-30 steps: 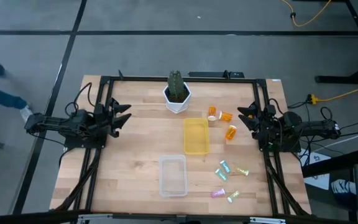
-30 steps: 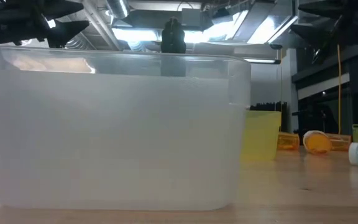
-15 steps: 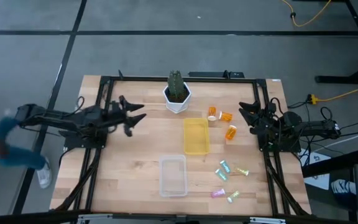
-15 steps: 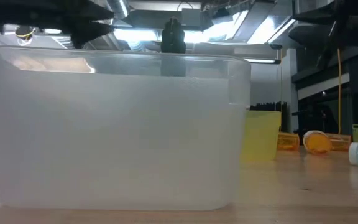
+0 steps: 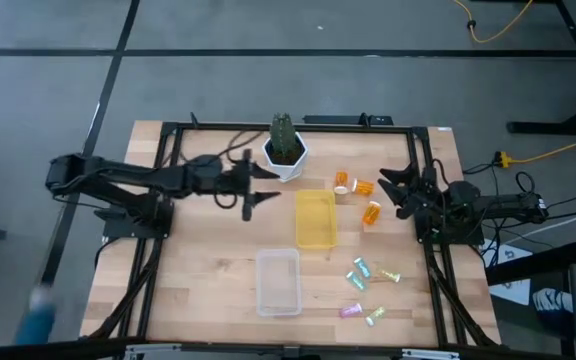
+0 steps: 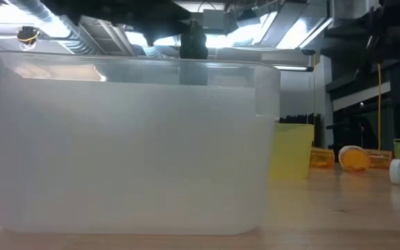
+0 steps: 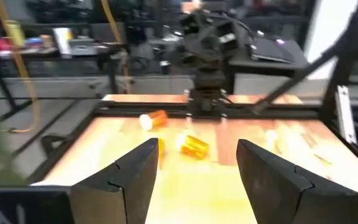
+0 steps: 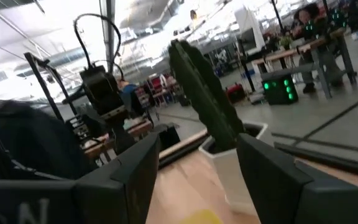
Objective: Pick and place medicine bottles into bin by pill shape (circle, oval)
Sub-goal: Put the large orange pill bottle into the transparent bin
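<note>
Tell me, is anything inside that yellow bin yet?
No. From above, the yellow bin shows only its bare floor, and the orange bottles lie on the table beside it.

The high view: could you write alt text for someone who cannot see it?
Seen from above, the left gripper reaches open over a wooden table toward a yellow bin, while the right gripper, also open, waits at the right edge. Orange medicine bottles lie beside the yellow bin, pale ones near a clear bin, and a potted plant stands behind.
</note>
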Tool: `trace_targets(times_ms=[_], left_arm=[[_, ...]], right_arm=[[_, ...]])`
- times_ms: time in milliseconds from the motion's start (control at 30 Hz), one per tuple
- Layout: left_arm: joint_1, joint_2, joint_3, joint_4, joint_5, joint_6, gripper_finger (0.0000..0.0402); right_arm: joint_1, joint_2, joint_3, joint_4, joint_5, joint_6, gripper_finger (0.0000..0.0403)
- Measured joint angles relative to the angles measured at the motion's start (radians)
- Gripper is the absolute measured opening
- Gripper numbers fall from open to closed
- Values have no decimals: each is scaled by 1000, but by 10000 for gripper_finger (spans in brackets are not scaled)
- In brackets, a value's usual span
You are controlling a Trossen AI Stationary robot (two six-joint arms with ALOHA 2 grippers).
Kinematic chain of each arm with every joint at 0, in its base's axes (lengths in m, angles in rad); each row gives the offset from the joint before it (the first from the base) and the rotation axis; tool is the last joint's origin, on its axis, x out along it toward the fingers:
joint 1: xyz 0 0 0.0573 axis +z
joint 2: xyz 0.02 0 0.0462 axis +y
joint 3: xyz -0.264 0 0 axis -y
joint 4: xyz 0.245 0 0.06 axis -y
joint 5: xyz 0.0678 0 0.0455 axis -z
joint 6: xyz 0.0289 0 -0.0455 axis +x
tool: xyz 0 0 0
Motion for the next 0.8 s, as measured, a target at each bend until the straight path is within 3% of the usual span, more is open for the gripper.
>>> trace_targets(times_ms=[300,800], left_arm=[[12,180,128,-26,17,20,212],[41,212,172,-14,17,65,212]], right_arm=[[0,0,0,-111,0,62,218],[0,0,0,-249,0,112,218]])
